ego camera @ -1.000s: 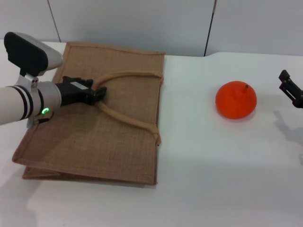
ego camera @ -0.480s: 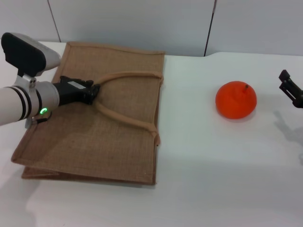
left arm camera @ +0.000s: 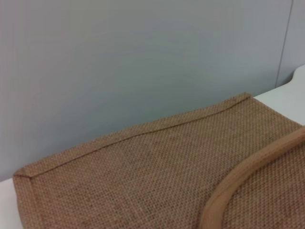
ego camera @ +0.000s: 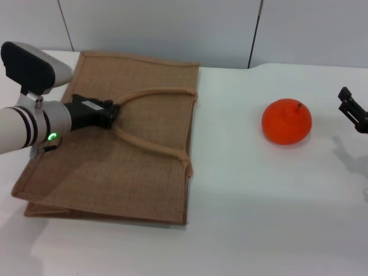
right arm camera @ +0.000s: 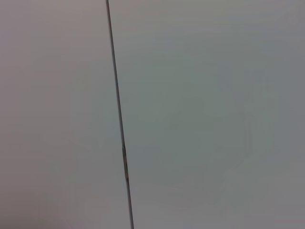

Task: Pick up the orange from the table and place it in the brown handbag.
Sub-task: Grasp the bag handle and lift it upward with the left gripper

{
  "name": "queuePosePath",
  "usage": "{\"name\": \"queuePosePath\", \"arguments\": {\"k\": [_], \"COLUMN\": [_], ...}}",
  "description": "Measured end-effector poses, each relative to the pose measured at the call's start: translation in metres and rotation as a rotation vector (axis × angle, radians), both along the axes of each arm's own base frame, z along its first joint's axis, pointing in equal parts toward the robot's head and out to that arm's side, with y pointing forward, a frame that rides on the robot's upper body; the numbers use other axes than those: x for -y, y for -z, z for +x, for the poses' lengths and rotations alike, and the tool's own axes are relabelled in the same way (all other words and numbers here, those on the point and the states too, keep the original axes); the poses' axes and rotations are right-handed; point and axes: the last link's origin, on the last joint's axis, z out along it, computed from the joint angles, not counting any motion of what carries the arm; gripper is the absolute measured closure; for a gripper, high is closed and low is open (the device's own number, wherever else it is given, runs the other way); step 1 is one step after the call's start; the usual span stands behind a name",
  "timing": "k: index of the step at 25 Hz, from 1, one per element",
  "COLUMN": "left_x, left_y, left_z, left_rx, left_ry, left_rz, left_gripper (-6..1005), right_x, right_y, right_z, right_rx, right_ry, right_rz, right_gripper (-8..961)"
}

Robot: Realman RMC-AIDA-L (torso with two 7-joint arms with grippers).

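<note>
The orange (ego camera: 286,121) is sitting on the white worktop (ego camera: 259,218) toward the robot's right, well apart from the bag, its dark stem nub pointing up and slightly toward the right; being round, it is showing no clear long axis. The brown bag (ego camera: 109,172) is lying flat on the left part of the worktop, its long axis running from near edge to far edge, with the rope handle (ego camera: 150,146) looping across its top face toward the left claw (ego camera: 112,112). The left claw is resting at the bend of that handle, fingers appearing closed on it. The right claw (ego camera: 352,108) is hanging at the right edge of the head view, near the orange but apart from it; how wide it is standing cannot be told. Nothing is lying between orange and bag.
</note>
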Motion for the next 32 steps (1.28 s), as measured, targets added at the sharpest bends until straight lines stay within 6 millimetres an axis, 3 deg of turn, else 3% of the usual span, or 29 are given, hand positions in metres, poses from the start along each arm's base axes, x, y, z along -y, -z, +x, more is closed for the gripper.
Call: {"name": "queuePosePath", "arguments": {"k": [5, 12, 19, 32], "left_x": [-0.001, -0.008, -0.002, 0.016], "left_y": [-0.001, -0.014, -0.035, -0.093], "left_z": [0.003, 0.027, 0.048, 0.082], "left_rx": [-0.001, 0.023, 0.070, 0.037], "left_ry": [0.018, 0.116, 0.207, 0.296], "left_rz": [-0.006, -0.001, -0.001, 0.053], "left_gripper": [849, 874, 878, 880], "right_x": [0.000, 0.000, 0.001, -0.005], "right_y": [0.000, 0.000, 0.003, 0.011], "right_z": [0.000, 0.001, 0.001, -0.006], "right_rx": [0.002, 0.012, 0.032, 0.071], "right_ry": [0.001, 0.002, -0.010, -0.053], "right_rz": [-0.002, -0.012, -0.039, -0.133], "right_gripper": [84, 84, 84, 84]}}
